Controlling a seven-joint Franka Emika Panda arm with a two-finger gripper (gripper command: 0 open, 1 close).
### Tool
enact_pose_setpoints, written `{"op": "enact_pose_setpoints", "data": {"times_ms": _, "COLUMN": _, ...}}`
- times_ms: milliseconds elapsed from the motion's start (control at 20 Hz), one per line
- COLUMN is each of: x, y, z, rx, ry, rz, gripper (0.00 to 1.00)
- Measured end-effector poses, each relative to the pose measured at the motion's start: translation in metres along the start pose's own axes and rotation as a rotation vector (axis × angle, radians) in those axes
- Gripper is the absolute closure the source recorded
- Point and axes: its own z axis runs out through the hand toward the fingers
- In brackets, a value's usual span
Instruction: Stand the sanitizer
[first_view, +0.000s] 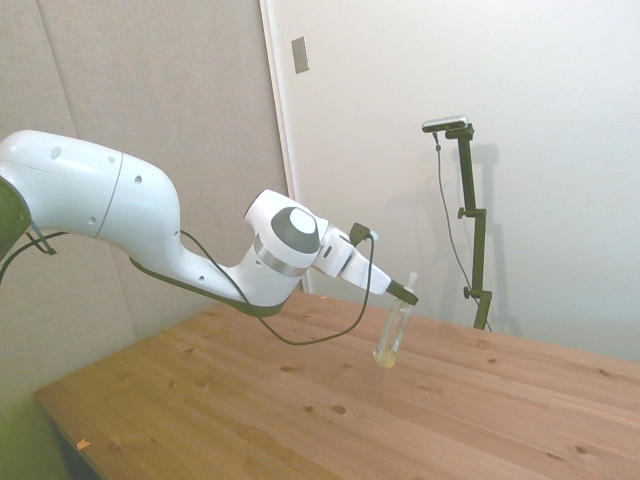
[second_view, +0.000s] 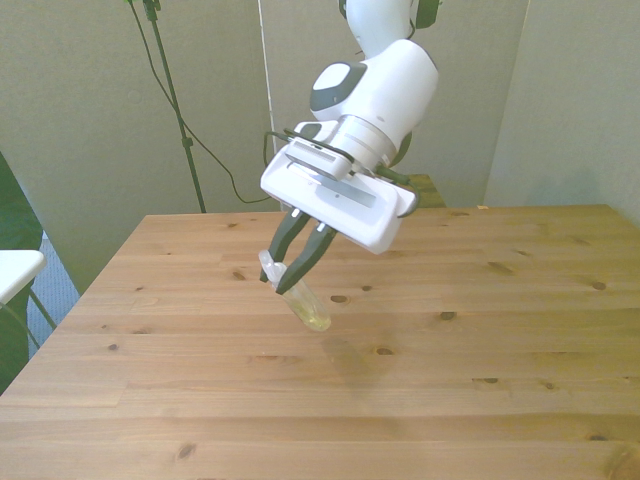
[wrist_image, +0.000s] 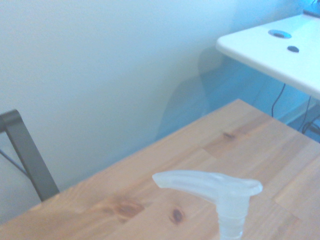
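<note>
Hanging tilted from the gripper (second_view: 283, 279), the sanitizer (second_view: 303, 304) is pinched near its nozzle above the table (second_view: 480, 340).

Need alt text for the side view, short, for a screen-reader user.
A white robot arm reaches in from the left, its gripper shut on the neck of the sanitizer, a small clear bottle. The bottle hangs nearly upright with its base well clear of the wooden table. Plain walls stand behind.

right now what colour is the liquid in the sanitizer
Pale yellow, pooled at the low end of the sanitizer; clearest in the front view.
</note>
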Motion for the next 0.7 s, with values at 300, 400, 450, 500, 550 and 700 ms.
{"op": "enact_pose_setpoints", "data": {"times_ms": 300, "x": -0.062, "y": -0.019, "z": 0.001, "rx": 0.084, "ry": 0.151, "rz": 0.024, "gripper": 1.00}}
{"op": "enact_pose_setpoints", "data": {"times_ms": 400, "x": -0.073, "y": -0.023, "z": 0.002, "rx": 0.122, "ry": 0.204, "rz": 0.040, "gripper": 1.00}}
{"op": "enact_pose_setpoints", "data": {"times_ms": 450, "x": -0.076, "y": -0.025, "z": 0.002, "rx": 0.132, "ry": 0.219, "rz": 0.049, "gripper": 1.00}}
{"op": "enact_pose_setpoints", "data": {"times_ms": 500, "x": -0.079, "y": -0.026, "z": 0.003, "rx": 0.140, "ry": 0.228, "rz": 0.055, "gripper": 1.00}}
{"op": "enact_pose_setpoints", "data": {"times_ms": 550, "x": -0.082, "y": -0.027, "z": 0.004, "rx": 0.149, "ry": 0.233, "rz": 0.057, "gripper": 1.00}}
{"op": "enact_pose_setpoints", "data": {"times_ms": 700, "x": -0.090, "y": -0.026, "z": 0.009, "rx": 0.169, "ry": 0.236, "rz": 0.050, "gripper": 1.00}}
